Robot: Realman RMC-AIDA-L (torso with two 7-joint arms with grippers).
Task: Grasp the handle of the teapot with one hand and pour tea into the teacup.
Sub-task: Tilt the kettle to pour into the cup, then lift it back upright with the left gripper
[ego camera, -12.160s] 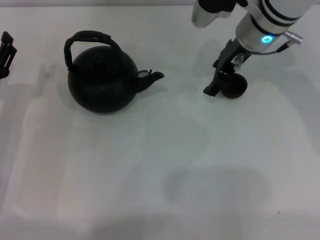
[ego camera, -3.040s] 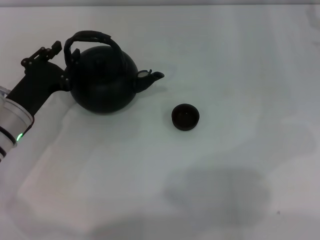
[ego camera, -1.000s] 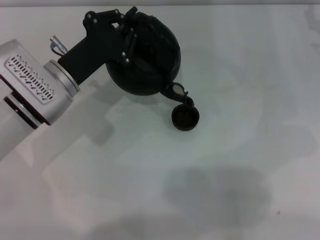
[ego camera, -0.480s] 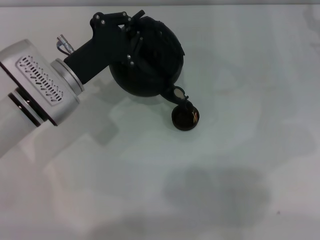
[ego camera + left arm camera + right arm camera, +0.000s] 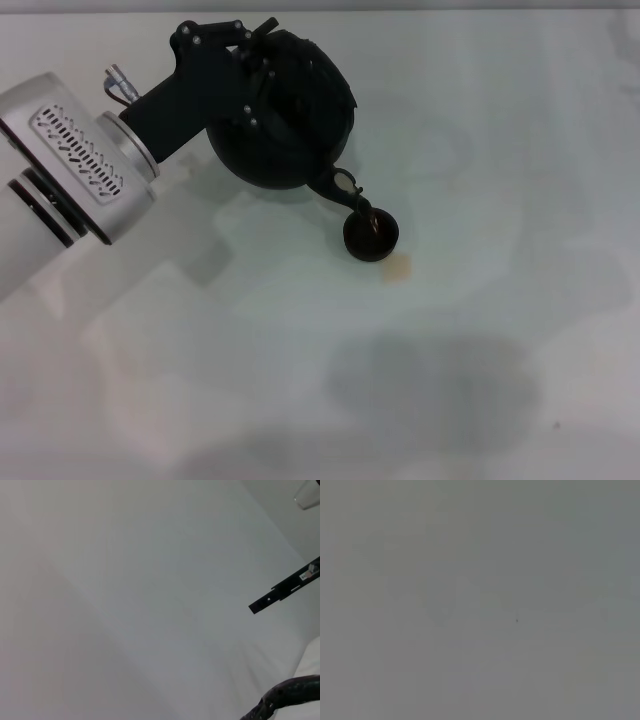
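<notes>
My left gripper (image 5: 252, 62) is shut on the handle of the black teapot (image 5: 290, 120) and holds it lifted and tipped toward the right. The handle is mostly hidden behind the gripper; a piece of it shows in the left wrist view (image 5: 290, 695). The spout (image 5: 345, 190) points down over the small dark teacup (image 5: 371, 236), which stands on the white table (image 5: 480, 330). A thin stream of tea runs from the spout into the cup. A small amber wet spot (image 5: 399, 268) lies on the table just beside the cup. My right gripper is out of view.
The silver left arm with its perforated grille (image 5: 75, 155) reaches in from the left edge. The right wrist view shows only a plain grey surface.
The teapot has shifted slightly left and tipped further, its spout staying over the cup. An amber spot has appeared on the table beside the cup.
</notes>
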